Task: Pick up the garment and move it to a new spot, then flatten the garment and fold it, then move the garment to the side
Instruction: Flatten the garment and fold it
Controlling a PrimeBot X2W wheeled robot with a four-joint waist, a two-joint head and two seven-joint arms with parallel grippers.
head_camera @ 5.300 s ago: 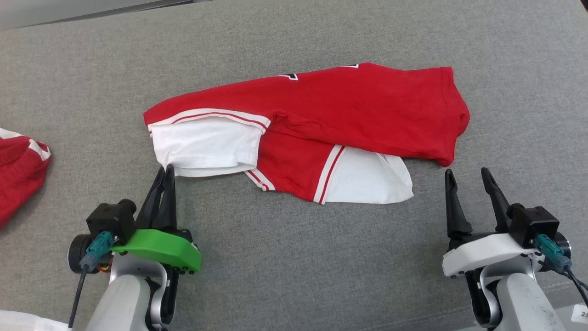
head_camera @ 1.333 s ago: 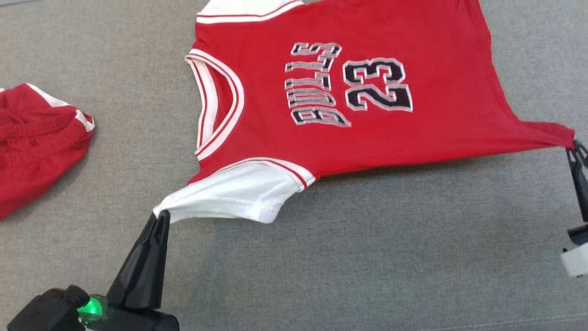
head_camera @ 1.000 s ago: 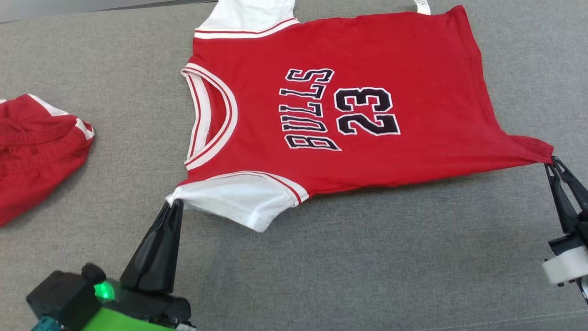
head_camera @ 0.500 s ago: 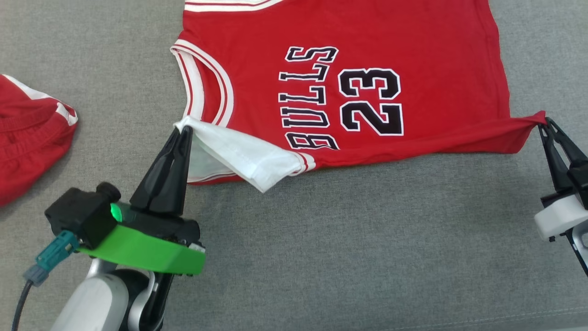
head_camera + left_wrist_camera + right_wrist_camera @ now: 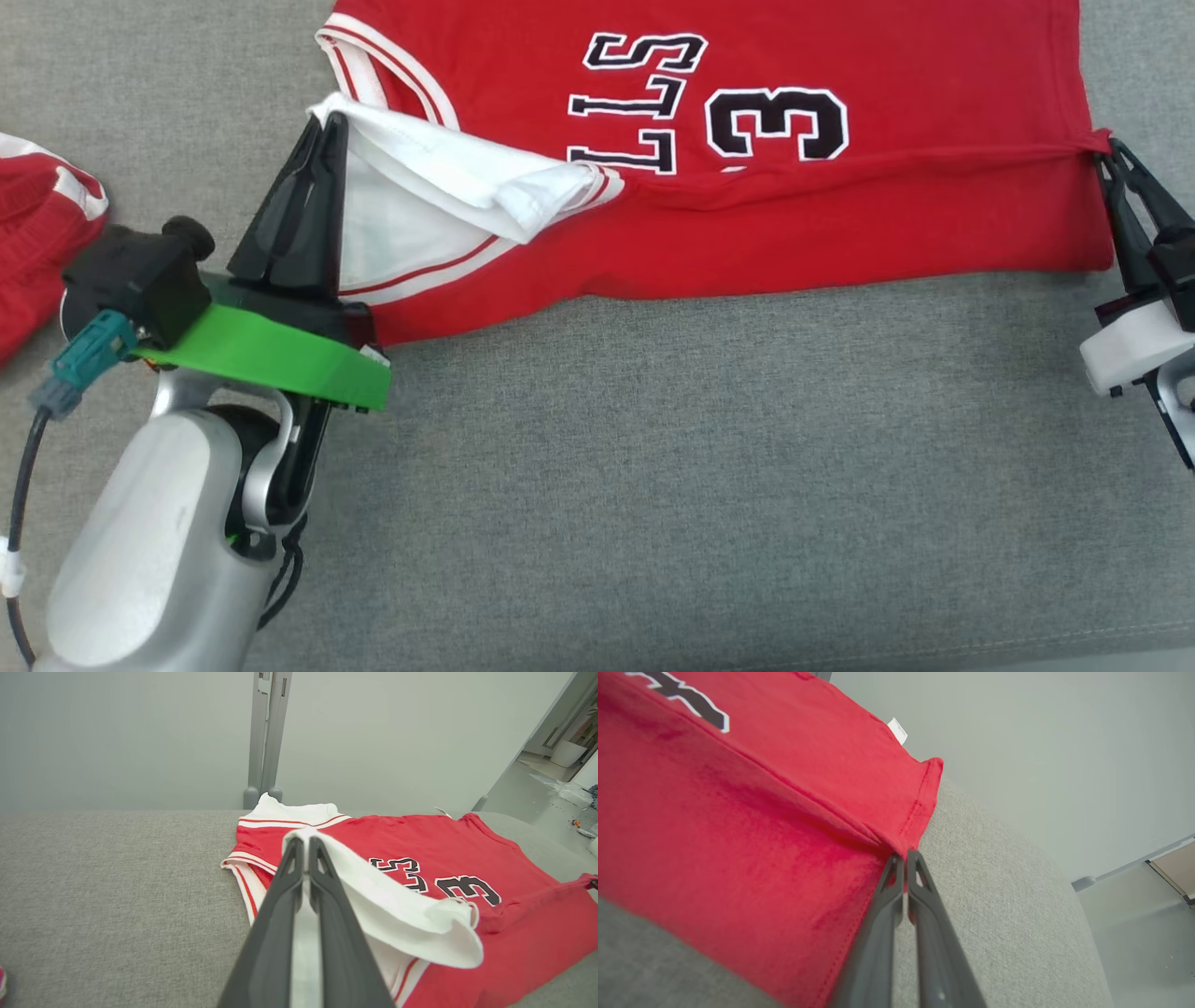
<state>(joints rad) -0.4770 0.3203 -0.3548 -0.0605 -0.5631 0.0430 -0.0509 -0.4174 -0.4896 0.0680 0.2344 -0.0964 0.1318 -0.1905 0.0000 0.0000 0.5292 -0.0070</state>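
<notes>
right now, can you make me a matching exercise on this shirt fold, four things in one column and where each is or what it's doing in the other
Column one:
1. left claw
2. right claw
3. other red cloth
4. black number 3

Column two:
a. lying loose at the left edge of the grey surface
b. shut on the white sleeve of the shirt
c. printed just above the folded-over edge
d. shut on the red bottom corner

Pairs: 1-b, 2-d, 3-a, 4-c
</notes>
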